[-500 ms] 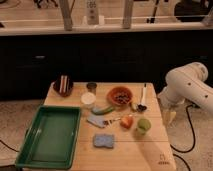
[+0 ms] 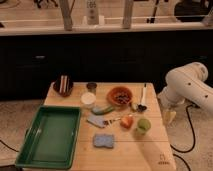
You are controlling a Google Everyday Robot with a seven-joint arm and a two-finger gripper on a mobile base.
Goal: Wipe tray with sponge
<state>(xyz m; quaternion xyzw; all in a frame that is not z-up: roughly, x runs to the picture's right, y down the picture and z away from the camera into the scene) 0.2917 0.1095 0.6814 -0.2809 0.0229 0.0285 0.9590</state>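
Observation:
The large green tray [image 2: 50, 136] lies at the front left of the wooden table. The light-blue sponge [image 2: 103, 141] rests flat on the wood just right of the tray, near the front edge. My white arm reaches in from the right. Its gripper [image 2: 170, 116] hangs pointing down beside the table's right edge, well right of the sponge. It is open with nothing in it.
Behind the sponge lie a blue-grey angular piece [image 2: 96, 120], a green vegetable [image 2: 103, 109], an orange fruit [image 2: 127, 121] and a green fruit [image 2: 143, 125]. Farther back stand a red bowl [image 2: 120, 95], a white cup [image 2: 88, 98], a dark bowl [image 2: 63, 86] and a utensil [image 2: 143, 97].

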